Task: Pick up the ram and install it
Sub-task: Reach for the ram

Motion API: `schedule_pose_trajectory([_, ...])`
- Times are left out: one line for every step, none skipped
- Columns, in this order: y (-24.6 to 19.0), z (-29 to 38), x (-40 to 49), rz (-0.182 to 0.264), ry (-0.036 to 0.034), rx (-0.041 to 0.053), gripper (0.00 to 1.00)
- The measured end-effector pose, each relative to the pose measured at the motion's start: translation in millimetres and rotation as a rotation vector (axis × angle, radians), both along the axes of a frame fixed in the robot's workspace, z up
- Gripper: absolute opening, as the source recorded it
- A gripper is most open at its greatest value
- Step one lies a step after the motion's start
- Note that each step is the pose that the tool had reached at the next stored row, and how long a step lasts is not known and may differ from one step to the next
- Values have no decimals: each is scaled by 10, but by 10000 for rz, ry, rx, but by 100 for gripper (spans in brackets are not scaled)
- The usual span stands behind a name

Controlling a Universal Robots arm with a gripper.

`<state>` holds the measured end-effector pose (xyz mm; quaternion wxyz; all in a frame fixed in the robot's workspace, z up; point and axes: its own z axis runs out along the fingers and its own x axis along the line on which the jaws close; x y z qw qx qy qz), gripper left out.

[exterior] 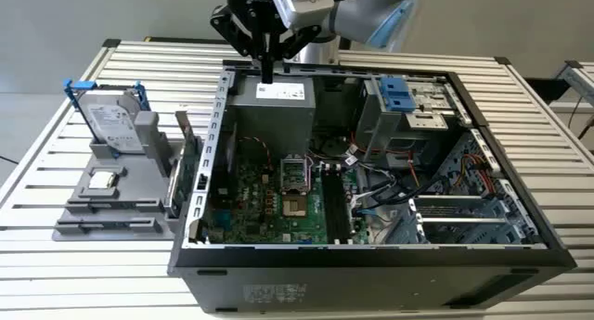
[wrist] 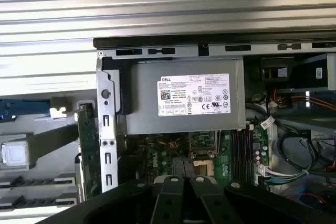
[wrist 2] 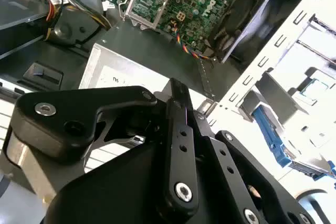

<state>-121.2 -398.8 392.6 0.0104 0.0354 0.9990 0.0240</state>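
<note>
Matte black hand [exterior: 267, 78], fingers together, above boxy grey metal power supply [exterior: 274, 118].

In the exterior view we are losing the arm [exterior: 366, 14] past the top edge, and the table [exterior: 55, 278] is running off both sides. The case's near wall is hiding the lower rim of the motherboard [exterior: 269, 209]. The card [exterior: 190, 174] is standing edge-on, so we are not seeing its face, and the slim parts beside it on the holder [exterior: 121, 195] are too small for us to tell apart. In the second wrist view the gripper [wrist 2: 176, 98] is covering most of the power supply [wrist 2: 121, 72], a grey slab [wrist 2: 252, 19] is showing blurred, and glare is bleaching the surroundings of the blue frame [wrist 2: 272, 129]. In the first wrist view the picture's edge is cutting the gripper off, and it is masking part of the motherboard.
</note>
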Motion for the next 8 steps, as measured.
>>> schedule_pose_trajectory([0, 0, 0, 0, 0, 1, 0])
schedule_pose_trajectory([0, 0, 0, 0, 0, 0, 0])
schedule_pose_trajectory([0, 0, 0, 0, 0, 0, 0])
schedule_pose_trajectory([0, 0, 0, 0, 0, 0, 0])
schedule_pose_trajectory([0, 0, 0, 0, 0, 0, 0])
schedule_pose_trajectory([0, 0, 0, 0, 0, 0, 0])
schedule_pose_trajectory([0, 0, 0, 0, 0, 0, 0])
schedule_pose_trajectory([0, 0, -2, 0, 0, 0, 0])
